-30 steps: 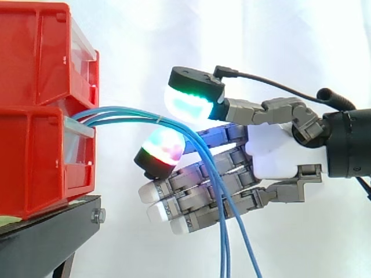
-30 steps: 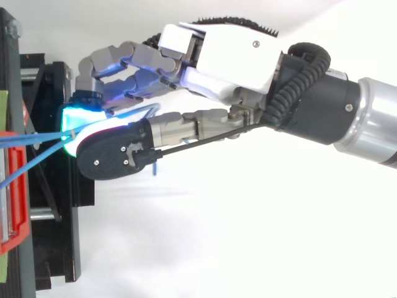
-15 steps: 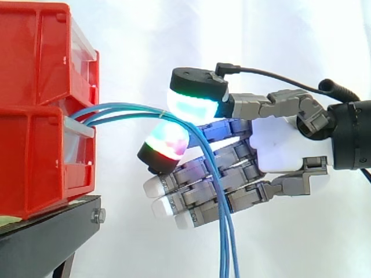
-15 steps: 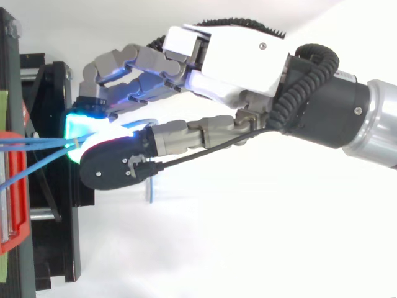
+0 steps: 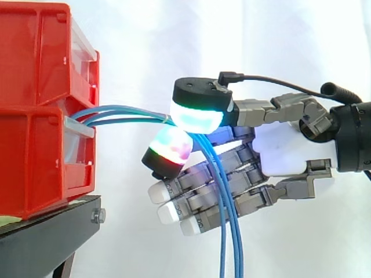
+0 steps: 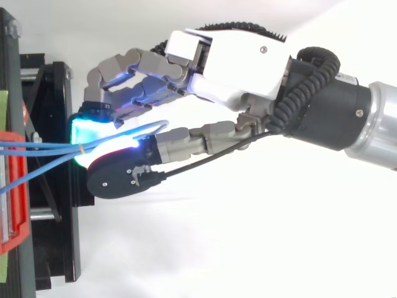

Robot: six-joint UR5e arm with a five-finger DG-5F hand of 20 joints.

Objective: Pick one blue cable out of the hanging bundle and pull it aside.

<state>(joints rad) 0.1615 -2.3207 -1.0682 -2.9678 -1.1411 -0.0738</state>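
No legible text or numbers

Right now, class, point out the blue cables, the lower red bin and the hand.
blue cables (image 5: 139,120): side view, span near bin
lower red bin (image 5: 35,156): side view, side wall
hand (image 5: 290,153): side view, white palm

bins (image 5: 35,133) red | cables (image 5: 219,174) blue | stand (image 5: 40,237) black | curtain (image 5: 174,35) white | hand (image 5: 287,153) grey, white

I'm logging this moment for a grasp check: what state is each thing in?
blue cables: trail out of the red bins, pinched, then hanging down.
hand: shut on the blue cables, thumb above, one finger below.
red bins: stacked on the black stand.
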